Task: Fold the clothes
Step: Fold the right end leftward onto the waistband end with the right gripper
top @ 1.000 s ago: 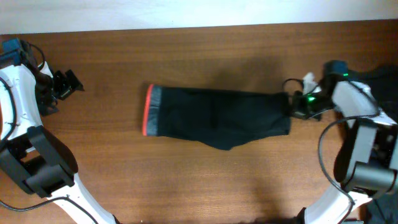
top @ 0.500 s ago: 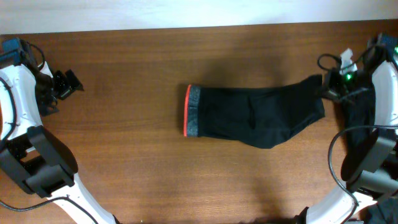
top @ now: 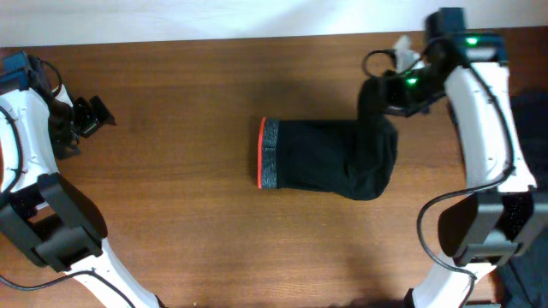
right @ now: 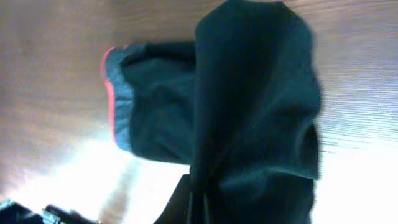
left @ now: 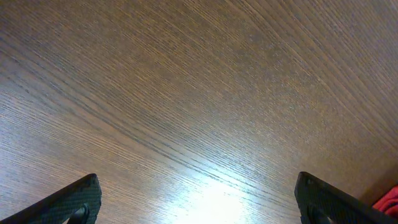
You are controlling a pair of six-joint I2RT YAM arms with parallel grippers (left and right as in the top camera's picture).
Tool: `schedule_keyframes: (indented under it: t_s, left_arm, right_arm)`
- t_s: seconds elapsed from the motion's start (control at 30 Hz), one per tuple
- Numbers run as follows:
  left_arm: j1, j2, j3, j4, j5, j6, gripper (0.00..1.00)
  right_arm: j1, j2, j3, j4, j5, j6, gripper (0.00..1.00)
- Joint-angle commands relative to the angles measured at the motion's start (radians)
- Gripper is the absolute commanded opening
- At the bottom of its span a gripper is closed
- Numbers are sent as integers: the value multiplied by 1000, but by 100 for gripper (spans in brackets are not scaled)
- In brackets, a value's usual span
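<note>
My right gripper [top: 377, 92] is closed on the leg end of the black trousers [top: 325, 160], which run lengthwise away from it to the red-edged waistband [top: 267, 154] flat on the table [top: 171, 227], while my open left gripper [top: 89, 115] hangs well beyond that band, the farther one.

Bare table [top: 171, 214] lies open from the left gripper [top: 96, 115] to the trousers [top: 325, 158]; the right arm [top: 484, 120] and the raised fabric crowd the right end.
</note>
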Motion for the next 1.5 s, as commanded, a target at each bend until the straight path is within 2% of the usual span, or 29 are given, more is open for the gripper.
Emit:
schedule_keyframes:
  t_s: [0.0, 0.13, 0.33, 0.63, 0.97, 1.0, 1.03, 1.33, 1.43, 1.47]
  left_arm:
    - [3, -26, 15, -1, -3, 9, 99]
    - [3, -26, 15, -1, -3, 9, 99]
    - [2, -26, 15, -1, -3, 9, 99]
    - [3, -26, 15, -1, -3, 9, 99]
    - [3, -26, 15, -1, -3, 9, 99]
    - [2, -26, 15, -1, -3, 9, 99]
    - [2, -26, 15, -1, -3, 9, 99]
    - [3, -26, 15, -1, -3, 9, 99]
    - [3, -26, 15, -1, -3, 9, 99]
    - [3, -26, 15, -1, -3, 9, 99]
  right_arm:
    - [91, -2, 23, 3, -9, 23, 4]
    - [177, -2, 23, 37, 6, 58, 4]
    - [275, 10, 23, 67, 142, 128, 4]
    - [375, 125, 23, 133, 141, 134, 4]
    - [470, 243, 23, 295, 130, 226, 4]
    - [476, 245, 23, 301, 131, 226, 6]
    - [478, 245, 23, 301, 130, 226, 16]
    - [482, 245, 23, 274, 93, 225, 18]
    - [479, 243, 24, 276, -2, 163, 30]
    - [473, 241, 26, 275, -52, 113, 37]
